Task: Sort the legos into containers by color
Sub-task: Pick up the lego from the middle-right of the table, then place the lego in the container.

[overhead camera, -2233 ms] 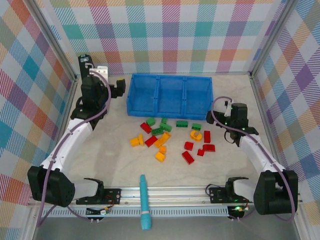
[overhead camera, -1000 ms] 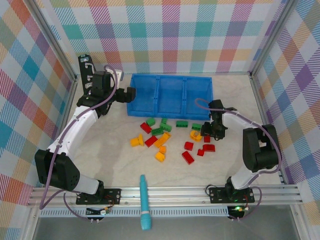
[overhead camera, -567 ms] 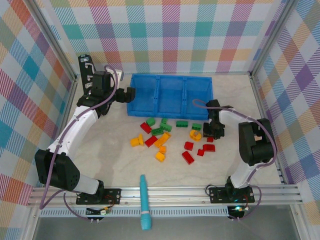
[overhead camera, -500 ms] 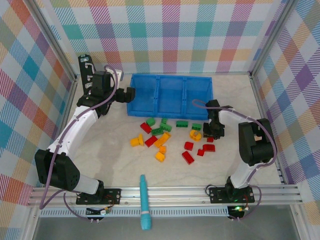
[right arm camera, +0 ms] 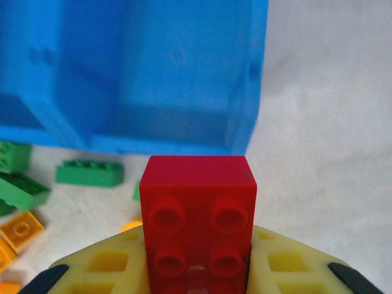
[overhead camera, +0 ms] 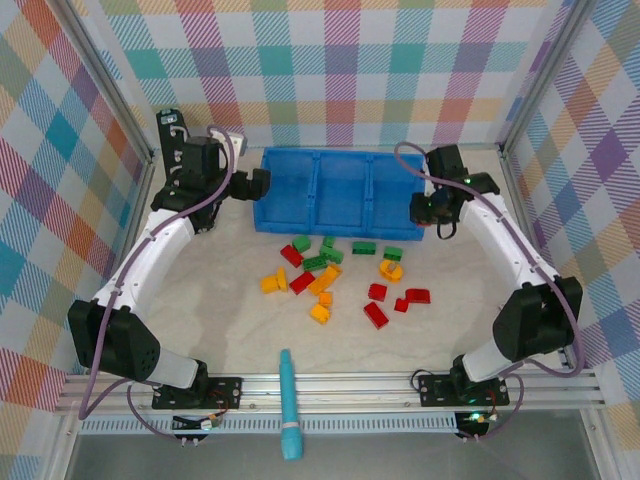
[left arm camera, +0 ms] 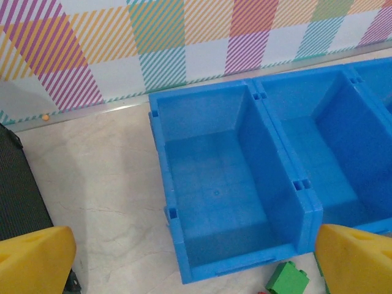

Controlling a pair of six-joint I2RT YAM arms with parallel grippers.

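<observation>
The blue tray (overhead camera: 340, 158) holds three square containers side by side at the back of the table. Red, green and yellow-orange legos lie loose in front of it, among them a green one (overhead camera: 364, 247), a yellow one (overhead camera: 391, 270) and a red one (overhead camera: 376, 315). My right gripper (overhead camera: 428, 208) hangs by the tray's right front corner, shut on a red lego (right arm camera: 197, 208) with its studs facing the camera. Beyond it is the right container (right arm camera: 184, 73). My left gripper (left arm camera: 196, 269) stands open by the left container (left arm camera: 214, 177), with a green lego (left arm camera: 288, 280) below.
A teal pen-like tool (overhead camera: 288, 405) lies across the front rail. A black textured object (left arm camera: 18, 184) stands left of the tray. Plaid walls close in the table on three sides. Bare tabletop stretches left of the pile (overhead camera: 215, 300).
My right gripper closed on a red lego at the right of the pile and carried it up and back to the tray's right front corner. The left arm barely shifted.
</observation>
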